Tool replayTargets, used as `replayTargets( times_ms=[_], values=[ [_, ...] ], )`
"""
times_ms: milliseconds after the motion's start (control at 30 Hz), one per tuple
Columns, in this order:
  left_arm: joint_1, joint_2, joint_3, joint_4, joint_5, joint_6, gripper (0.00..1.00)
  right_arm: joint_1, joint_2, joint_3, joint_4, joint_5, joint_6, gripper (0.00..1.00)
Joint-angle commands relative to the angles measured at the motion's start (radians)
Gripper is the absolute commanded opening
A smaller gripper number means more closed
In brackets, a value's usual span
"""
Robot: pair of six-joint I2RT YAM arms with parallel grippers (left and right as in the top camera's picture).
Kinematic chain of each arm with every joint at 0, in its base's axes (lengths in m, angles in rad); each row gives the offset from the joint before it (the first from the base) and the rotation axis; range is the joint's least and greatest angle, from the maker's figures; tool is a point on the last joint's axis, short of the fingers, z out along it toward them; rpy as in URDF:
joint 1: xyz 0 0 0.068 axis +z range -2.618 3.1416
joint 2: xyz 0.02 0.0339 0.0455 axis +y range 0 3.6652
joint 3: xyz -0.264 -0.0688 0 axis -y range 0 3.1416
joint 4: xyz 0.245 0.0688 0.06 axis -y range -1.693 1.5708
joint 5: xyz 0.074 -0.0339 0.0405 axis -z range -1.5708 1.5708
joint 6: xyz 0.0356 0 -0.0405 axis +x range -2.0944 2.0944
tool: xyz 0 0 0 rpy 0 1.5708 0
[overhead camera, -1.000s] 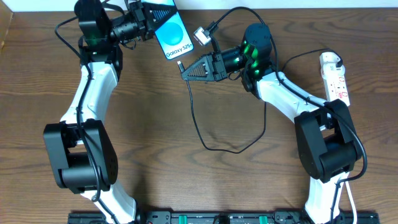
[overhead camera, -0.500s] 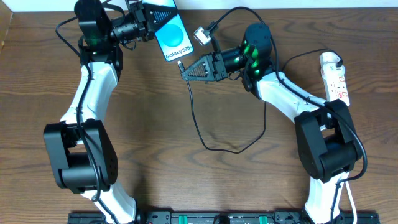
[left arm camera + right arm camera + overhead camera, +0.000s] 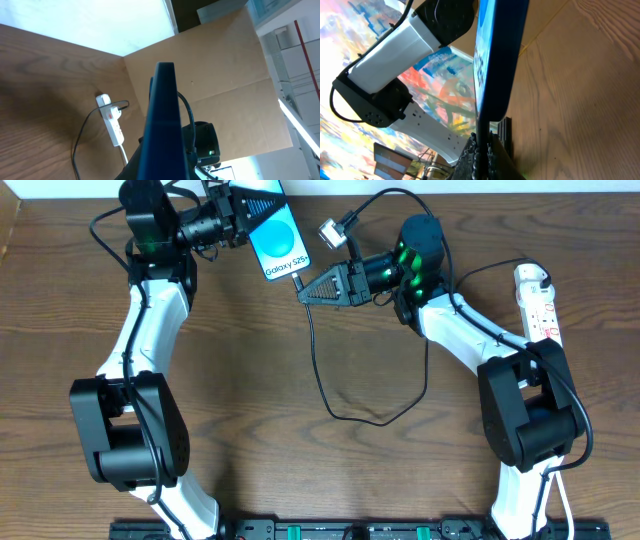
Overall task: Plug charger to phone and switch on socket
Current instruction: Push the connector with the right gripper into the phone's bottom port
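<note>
phone [image 3: 277,240] — raised | charger [image 3: 314,345] tip at its edge | socket [image 3: 540,305] — far right

Dark wood-grain table [image 3: 250,460] — brown cardboard panel [image 3: 225,75] standing behind.

Overhead view: the phone [image 3: 277,238] is showing one legible line, "Galaxy S25", in dark letters on its pale blue screen, running slantwise beside the darker circle. A small trailing character, a plus, is ending the line.

Right wrist view: the same screen is appearing nearly edge-on, and its dark lettering is coming out too foreshortened to read.

The socket [image 3: 540,305] is carrying small red marks, too small to read.
</note>
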Motion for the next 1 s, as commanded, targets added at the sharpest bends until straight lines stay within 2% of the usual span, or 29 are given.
replayTargets(
  times_ms=[0,667,967],
  values=[
    [-0.007,-0.023,0.017,0.012,0.016,0.007,0.07,0.005,0.006,0.011,0.003,0.015,0.005,0.01],
    [-0.031,-0.023,0.017,0.012,0.018,0.015,0.07,0.011,0.006,0.011,0.003,0.02,-0.002,0.01],
    [-0.047,-0.023,0.016,0.011,0.063,0.082,0.07,0.011,0.006,0.011,0.003,0.088,-0.002,0.01]
  ],
)
